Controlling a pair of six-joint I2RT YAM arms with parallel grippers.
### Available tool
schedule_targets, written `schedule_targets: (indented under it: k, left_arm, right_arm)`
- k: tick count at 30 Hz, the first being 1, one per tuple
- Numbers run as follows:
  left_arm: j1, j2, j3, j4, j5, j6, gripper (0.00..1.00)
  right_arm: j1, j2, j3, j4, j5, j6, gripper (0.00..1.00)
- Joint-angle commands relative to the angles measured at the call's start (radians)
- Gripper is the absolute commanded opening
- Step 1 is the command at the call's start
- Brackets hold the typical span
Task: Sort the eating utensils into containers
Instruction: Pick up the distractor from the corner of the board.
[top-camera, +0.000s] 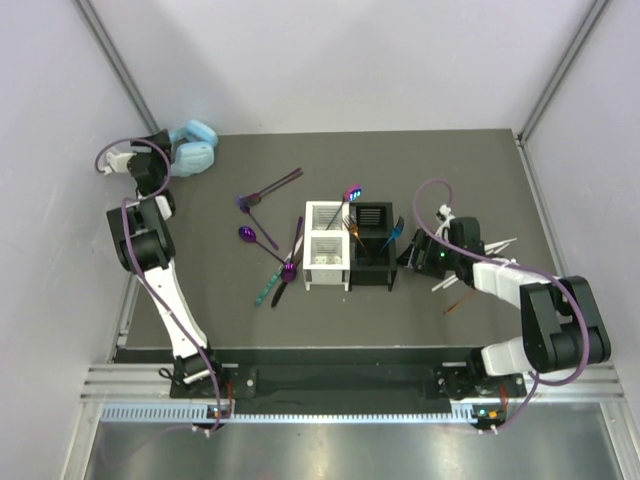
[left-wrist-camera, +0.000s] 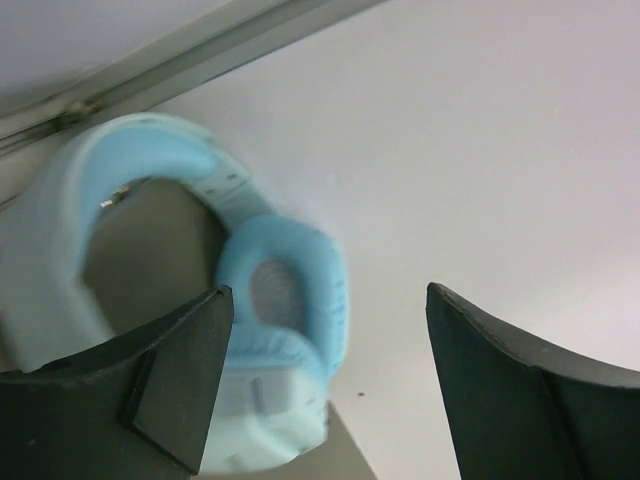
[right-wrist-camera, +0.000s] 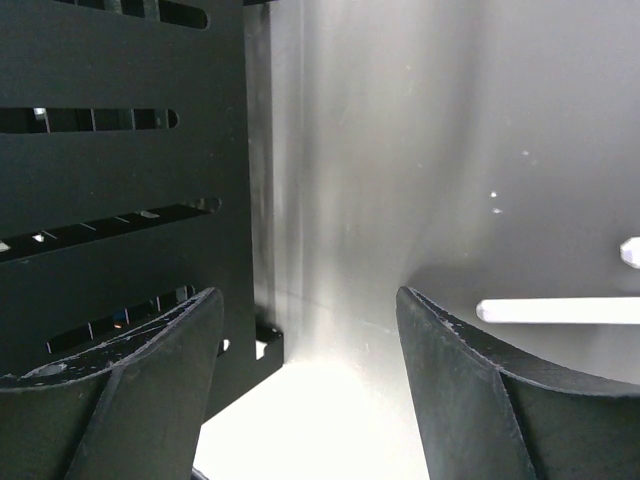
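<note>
The white caddy (top-camera: 327, 258) and the black caddy (top-camera: 372, 245) stand side by side mid-table. An iridescent utensil (top-camera: 350, 205) sticks up where they meet. Purple forks and spoons (top-camera: 270, 188) (top-camera: 255, 237) (top-camera: 290, 265) and a green-handled knife (top-camera: 268, 287) lie left of the white caddy. Pale sticks (top-camera: 500, 243) (top-camera: 445, 283) and a brown stick (top-camera: 458, 303) lie on the right. My right gripper (top-camera: 410, 250) (right-wrist-camera: 310, 330) is open and empty beside the black caddy's slotted wall (right-wrist-camera: 120, 180), with a white stick (right-wrist-camera: 560, 310) to its right. My left gripper (top-camera: 168, 150) (left-wrist-camera: 330, 330) is open at the far left corner.
Light-blue headphones (top-camera: 195, 145) (left-wrist-camera: 290, 300) lie at the far left corner, right in front of the left gripper's fingers. A blue utensil (top-camera: 397, 232) leans at the black caddy's right side. White walls enclose the table on three sides.
</note>
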Motion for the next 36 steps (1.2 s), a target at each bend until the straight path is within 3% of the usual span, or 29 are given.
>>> schedule_targets:
  k: [1, 5, 12, 25, 30, 36]
  left_arm:
    - [-0.012, 0.053, 0.164, -0.056, 0.053, 0.005, 0.82]
    - [-0.013, 0.115, 0.242, -0.165, 0.066, -0.044, 0.82]
    - [-0.018, 0.061, 0.121, -0.169, 0.03, -0.015, 0.84]
    - [-0.016, 0.013, 0.169, -0.312, 0.076, -0.015, 0.88]
    - [-0.015, -0.072, 0.059, -0.311, 0.07, -0.032, 0.88]
    - [-0.016, -0.135, 0.028, -0.327, 0.075, -0.012, 0.88]
  right_arm:
    - [0.017, 0.05, -0.019, -0.062, 0.021, -0.019, 0.72]
    - [0.017, 0.057, -0.007, -0.062, 0.016, -0.016, 0.71]
    - [0.017, 0.057, -0.002, -0.061, 0.016, -0.016, 0.71]
    - [0.017, 0.063, -0.022, -0.045, -0.005, -0.006, 0.71]
    - [0.017, 0.055, -0.028, -0.018, -0.005, 0.002, 0.71]
    - [0.017, 0.077, -0.034, 0.005, -0.017, 0.007, 0.7]
